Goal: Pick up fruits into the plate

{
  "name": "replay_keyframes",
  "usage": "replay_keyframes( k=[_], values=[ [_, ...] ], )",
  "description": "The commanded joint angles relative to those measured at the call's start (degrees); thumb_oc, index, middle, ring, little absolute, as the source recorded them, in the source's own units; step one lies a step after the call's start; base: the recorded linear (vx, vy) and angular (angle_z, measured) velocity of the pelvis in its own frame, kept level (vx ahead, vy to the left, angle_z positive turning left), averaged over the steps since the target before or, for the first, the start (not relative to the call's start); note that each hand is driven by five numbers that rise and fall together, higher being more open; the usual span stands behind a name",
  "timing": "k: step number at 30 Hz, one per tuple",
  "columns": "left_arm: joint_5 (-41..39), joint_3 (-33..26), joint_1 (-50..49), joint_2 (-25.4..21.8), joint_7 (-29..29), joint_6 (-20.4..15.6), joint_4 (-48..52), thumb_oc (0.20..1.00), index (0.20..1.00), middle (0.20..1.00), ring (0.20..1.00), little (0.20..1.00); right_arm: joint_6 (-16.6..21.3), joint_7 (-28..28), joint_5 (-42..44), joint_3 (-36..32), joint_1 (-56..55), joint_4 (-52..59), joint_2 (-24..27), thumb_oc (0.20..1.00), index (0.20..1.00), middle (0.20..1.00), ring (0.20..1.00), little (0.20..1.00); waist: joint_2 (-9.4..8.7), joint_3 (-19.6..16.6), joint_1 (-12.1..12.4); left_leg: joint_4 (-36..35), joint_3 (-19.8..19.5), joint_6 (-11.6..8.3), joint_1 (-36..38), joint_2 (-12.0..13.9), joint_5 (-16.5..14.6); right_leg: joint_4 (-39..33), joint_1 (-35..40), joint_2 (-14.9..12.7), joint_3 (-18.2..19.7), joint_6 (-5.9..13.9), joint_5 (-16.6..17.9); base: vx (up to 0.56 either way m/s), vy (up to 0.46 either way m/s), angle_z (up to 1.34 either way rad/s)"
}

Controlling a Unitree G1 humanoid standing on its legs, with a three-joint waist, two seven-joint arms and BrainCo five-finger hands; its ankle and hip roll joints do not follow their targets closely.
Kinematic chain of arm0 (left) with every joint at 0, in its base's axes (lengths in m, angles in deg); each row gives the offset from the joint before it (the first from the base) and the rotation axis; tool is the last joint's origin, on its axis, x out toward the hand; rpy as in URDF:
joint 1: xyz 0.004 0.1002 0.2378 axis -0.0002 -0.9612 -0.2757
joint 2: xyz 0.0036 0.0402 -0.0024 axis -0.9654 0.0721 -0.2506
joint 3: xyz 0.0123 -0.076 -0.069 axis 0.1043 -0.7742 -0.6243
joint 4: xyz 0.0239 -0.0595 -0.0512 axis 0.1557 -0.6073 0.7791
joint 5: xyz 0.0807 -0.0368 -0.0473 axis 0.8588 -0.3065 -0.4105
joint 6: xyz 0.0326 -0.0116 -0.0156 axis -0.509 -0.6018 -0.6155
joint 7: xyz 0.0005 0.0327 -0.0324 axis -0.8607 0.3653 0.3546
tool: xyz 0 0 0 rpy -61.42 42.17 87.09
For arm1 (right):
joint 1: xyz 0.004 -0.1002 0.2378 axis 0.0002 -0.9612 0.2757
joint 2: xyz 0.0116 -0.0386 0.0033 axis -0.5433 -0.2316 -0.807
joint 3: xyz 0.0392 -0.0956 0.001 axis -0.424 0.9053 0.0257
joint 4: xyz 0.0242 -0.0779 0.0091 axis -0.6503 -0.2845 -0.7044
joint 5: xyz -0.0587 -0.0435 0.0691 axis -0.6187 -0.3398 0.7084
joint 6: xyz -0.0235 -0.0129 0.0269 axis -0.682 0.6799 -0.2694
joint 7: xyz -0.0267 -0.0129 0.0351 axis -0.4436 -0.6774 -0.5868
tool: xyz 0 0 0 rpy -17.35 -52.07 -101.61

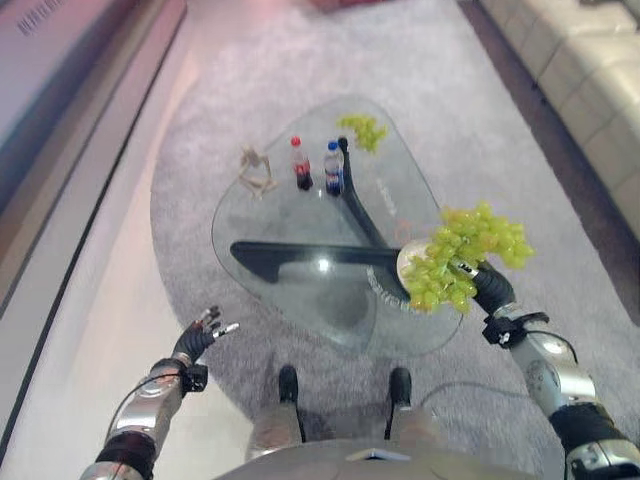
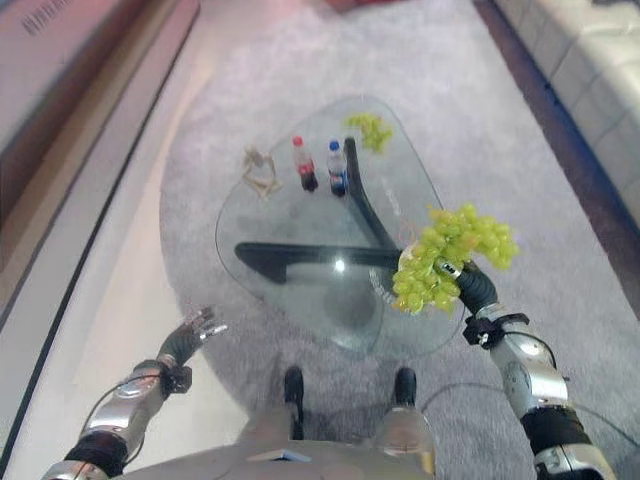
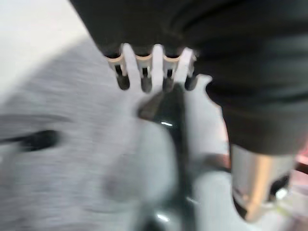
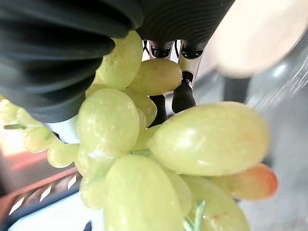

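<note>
Your right hand (image 1: 490,285) has its fingers curled round a big bunch of green grapes (image 1: 468,250), holding it up well above the white plate (image 1: 405,262) that sits at the near right edge of the glass table (image 1: 300,215); in the right wrist view the grapes (image 4: 144,144) crowd against the palm, smooth, plump and oval, a few blushing amber, with thin green stalks between them. You look to be in the carrying step, with the bunch over the plate but not yet resting on it. The next move calls for lowering the hand until the grapes settle inside the rim, then loosening the fingers slowly, since a loose, heavy cluster may swing or roll off a shallow plate so near the table edge. Further out from that hand, a second, smaller bunch of grapes (image 1: 364,130) lies at the far side of the table, well apart, beyond two small bottles (image 1: 318,167) and a pale wooden figure (image 1: 256,172). The tabletop is clear and glossy over a dark curved base, on grey carpet. Your left hand (image 1: 205,330) hangs beside the table with fingers spread and relaxed, holding nothing
</note>
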Motion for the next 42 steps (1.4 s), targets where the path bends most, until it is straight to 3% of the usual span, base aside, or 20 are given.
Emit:
replay_keyframes(
  k=[1, 8, 13, 18, 29, 42],
  values=[
    [3.4, 1.9, 8.9, -2.5, 4.4, -3.6, -5.4, 1.0, 1.0, 1.0, 1.0, 1.0, 6.1, 5.2, -2.8, -0.8, 12.7, 0.0, 2.2, 0.2, 0.2, 0.2, 0.2, 0.2, -3.42, 7.1, 0.6, 4.0, 0.2, 0.14, 3.3, -2.3, -7.5, 4.1, 2.0, -1.6, 1.5, 0.3, -5.4, -0.14, -0.096, -0.14],
    [6.1, 7.0, 14.3, -0.6, 6.9, 0.1, -12.0, 1.0, 1.0, 1.0, 1.0, 1.0, 3.3, 12.3, -5.2, 2.2, 25.3, -8.5, 7.1, 0.2, 0.2, 0.2, 0.2, 0.2, -2.75, 12.7, 0.2, 5.5, -1.2, 0.06, -4.4, -2.6, -5.6, 7.8, -7.1, -0.3, 1.9, -0.62, -4.8, -0.12, -0.087, -0.07],
    [5.1, 8.9, 16.1, -0.4, 7.7, 0.2, -12.1, 1.0, 1.0, 1.0, 1.0, 1.0, 2.2, 14.8, -6.2, 4.4, 30.1, -13.1, 8.7, 0.2, 0.2, 0.2, 0.2, 0.2, -2.05, 12.7, 0.3, 6.9, -1.9, 0.27, -9.5, -3.3, -5.4, 10.0, -12.8, -0.3, 1.6, -0.87, -4.7, -0.06, -0.048, -0.09],
    [3.2, 11.5, 17.3, -0.4, 7.7, -0.4, -10.1, 1.0, 1.0, 1.0, 1.0, 1.0, 0.7, 17.8, -7.5, 6.3, 35.9, -17.8, 9.7, 0.2, 0.2, 0.2, 0.2, 0.2, -0.23, 12.7, 0.6, 8.6, -2.0, 0.59, -14.8, -4.6, -5.5, 11.9, -18.5, -0.8, 1.6, -1.06, -4.7, -0.05, 0.001, -0.08],
    [0.1, 13.2, 18.2, -0.3, 7.8, -0.8, -7.4, 1.0, 1.0, 1.0, 1.0, 1.0, -3.9, 23.6, -14.4, 9.1, 43.4, -22.9, 11.0, 0.2, 0.2, 0.2, 0.2, 0.2, 2.88, 12.7, 1.3, 10.3, -1.3, 0.99, -20.4, -6.5, -5.1, 14.3, -25.0, -1.7, 2.1, -0.97, -4.7, -0.03, 0.033, -0.05],
    [-1.5, 13.8, 19.0, 0.4, 8.7, -1.0, -6.6, 1.0, 1.0, 1.0, 1.0, 1.0, -7.4, 30.3, -27.3, 14.9, 44.2, -23.7, 7.7, 0.2, 0.2, 0.2, 0.2, 0.2, 2.94, 12.7, 1.9, 11.3, -0.7, 1.64, -22.6, -7.1, -5.1, 15.5, -27.7, -1.9, 2.0, -0.99, -4.5, 0.0, 0.01, 0.01]
  ],
)
